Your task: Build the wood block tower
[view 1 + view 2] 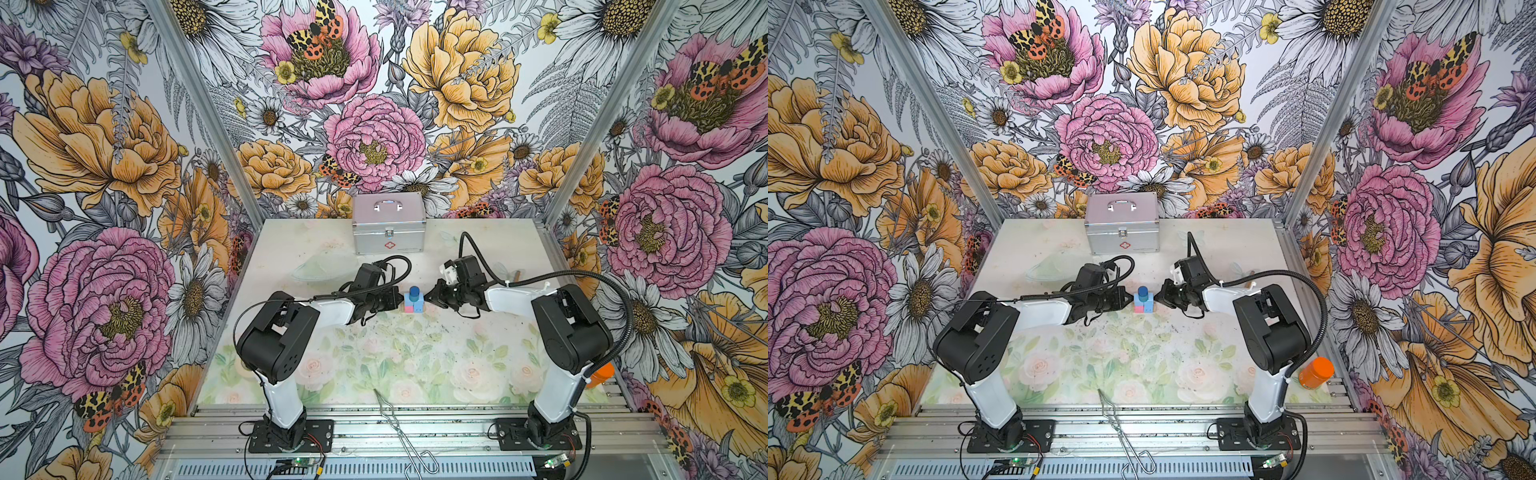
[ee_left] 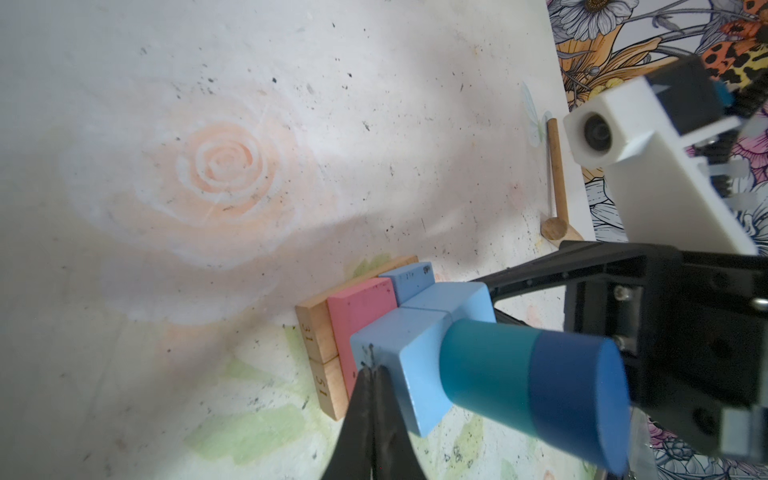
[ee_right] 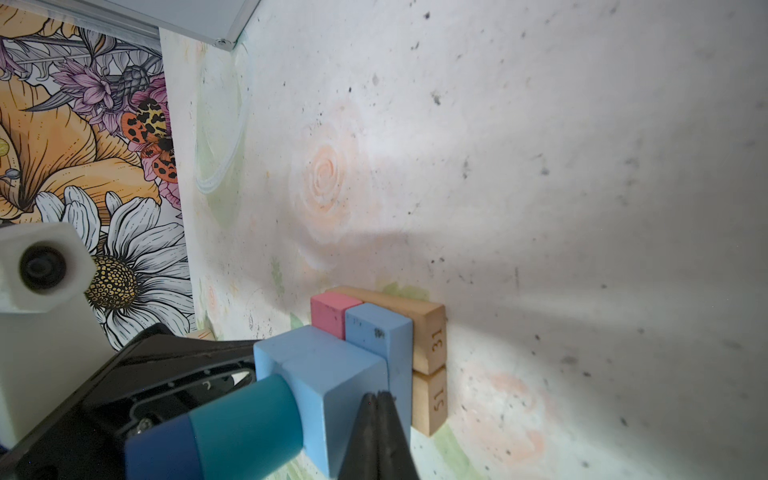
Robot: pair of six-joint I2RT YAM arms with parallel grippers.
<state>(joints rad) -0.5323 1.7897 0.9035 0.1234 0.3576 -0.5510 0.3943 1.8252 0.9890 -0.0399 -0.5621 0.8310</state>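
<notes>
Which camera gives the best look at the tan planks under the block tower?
The right wrist view: the two tan planks lie side by side at the base of the tower, stamped ends sharp and lit. The left wrist view shows them too, dimmer. Both top views barely show them.

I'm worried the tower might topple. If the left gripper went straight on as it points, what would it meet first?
Probably a light blue cube in the tower: the shut left gripper aims at its side, tips seemingly almost touching it.
</notes>
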